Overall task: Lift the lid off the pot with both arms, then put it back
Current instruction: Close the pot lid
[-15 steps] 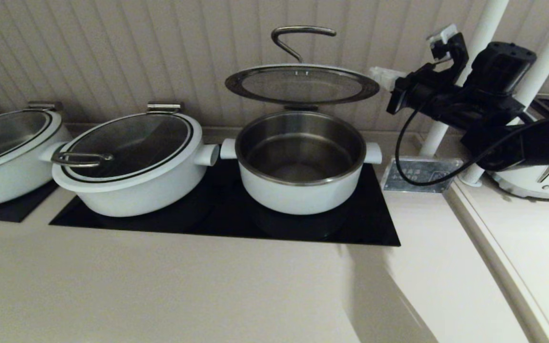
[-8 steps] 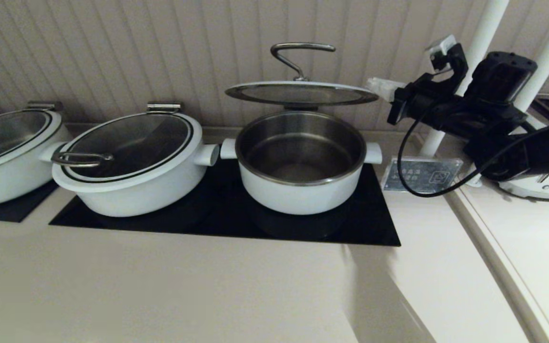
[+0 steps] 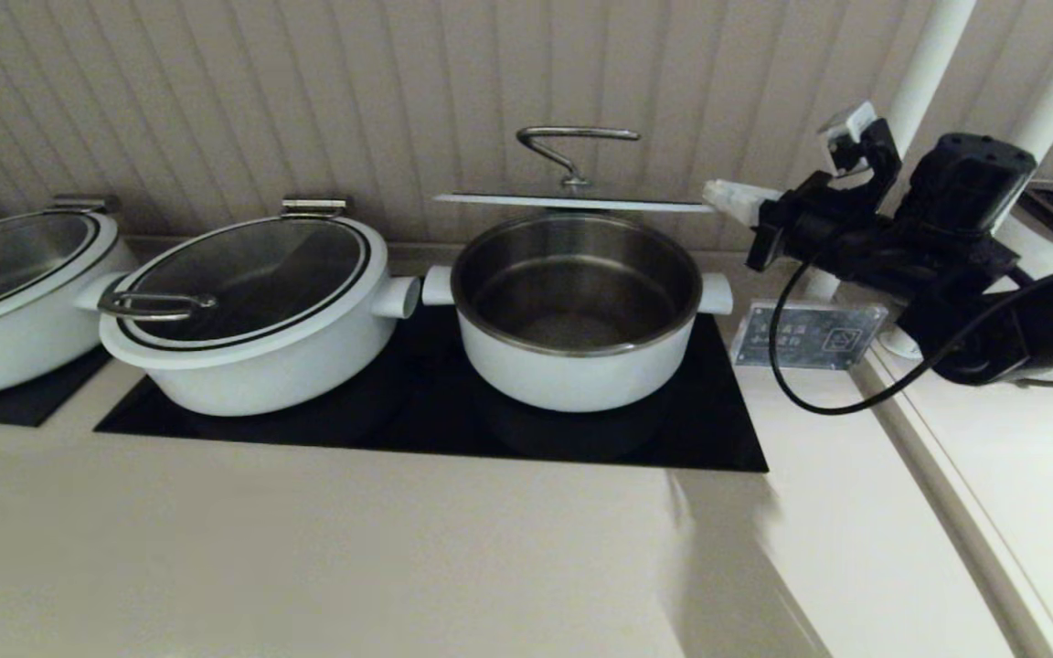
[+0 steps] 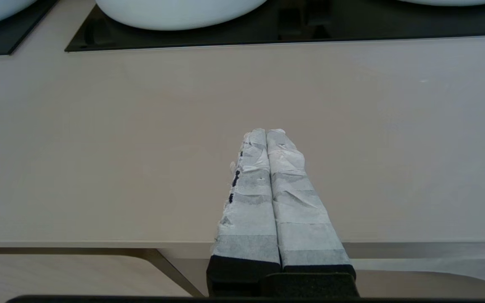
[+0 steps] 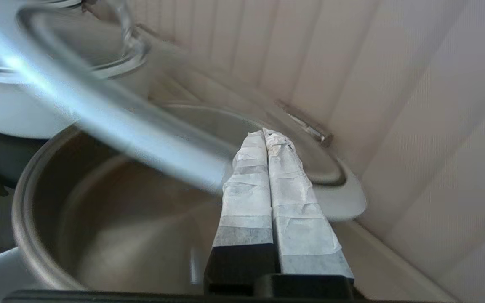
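The deep white pot [image 3: 572,366] stands open on the black cooktop; its steel inside shows in the right wrist view [image 5: 99,235]. The glass lid [image 3: 572,201] stands tilted open from the pot's back rim, seen edge-on, with its steel bar handle [image 3: 572,137] on top. My right gripper [image 3: 718,194] is shut, and its taped tips touch the lid's right edge. In the right wrist view the blurred lid rim [image 5: 99,113] runs up against the side of the shut gripper [image 5: 265,134]. My left gripper [image 4: 266,131] is shut and empty over the beige counter near its front edge, out of the head view.
A wider oval white pot [image 3: 252,320] with its own lid stands left of the pot, and another [image 3: 5,292] at far left. The black cooktop [image 3: 398,420] lies under them. A small sign plate [image 3: 810,336] and white posts [image 3: 924,64] stand at the right, beside the right arm.
The lid has swung partway down but is still tilted open above the pot. My right gripper has come down with its edge.
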### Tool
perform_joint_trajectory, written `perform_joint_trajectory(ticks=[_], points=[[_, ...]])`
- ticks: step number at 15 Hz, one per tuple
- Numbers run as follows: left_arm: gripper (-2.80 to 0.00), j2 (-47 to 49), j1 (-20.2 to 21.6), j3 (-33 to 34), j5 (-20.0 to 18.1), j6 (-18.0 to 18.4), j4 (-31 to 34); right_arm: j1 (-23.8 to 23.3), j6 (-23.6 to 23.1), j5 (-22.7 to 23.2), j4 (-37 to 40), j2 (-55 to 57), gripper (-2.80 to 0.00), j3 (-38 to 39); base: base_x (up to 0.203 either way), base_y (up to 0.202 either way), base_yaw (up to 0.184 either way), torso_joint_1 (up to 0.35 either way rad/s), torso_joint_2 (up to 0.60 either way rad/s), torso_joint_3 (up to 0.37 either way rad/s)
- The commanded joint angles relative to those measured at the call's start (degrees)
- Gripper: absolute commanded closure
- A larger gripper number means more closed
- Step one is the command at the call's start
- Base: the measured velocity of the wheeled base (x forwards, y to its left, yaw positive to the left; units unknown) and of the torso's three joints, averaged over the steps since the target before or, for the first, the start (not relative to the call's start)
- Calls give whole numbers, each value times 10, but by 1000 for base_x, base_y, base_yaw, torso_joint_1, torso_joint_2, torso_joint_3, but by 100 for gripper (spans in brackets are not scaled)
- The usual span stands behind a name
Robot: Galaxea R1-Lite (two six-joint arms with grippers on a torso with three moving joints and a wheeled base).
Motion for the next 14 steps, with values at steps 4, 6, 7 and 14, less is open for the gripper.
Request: perform_joint_trajectory(ticks=[4,6,7,14], points=[[0,0,0,0,0,0,0,8,-1,2,-27,-6,0,39,0,0,0,0,0,0],[0,0,0,0,0,0,0,16,-1,2,-39,-10,0,60,0,0,0,0,0,0],[0,0,0,0,0,0,0,19,-1,2,-43,-10,0,65,0,0,0,0,0,0],[0,0,0,0,0,0,0,20,-5,1,-57,-7,0,93,0,0,0,0,0,0]])
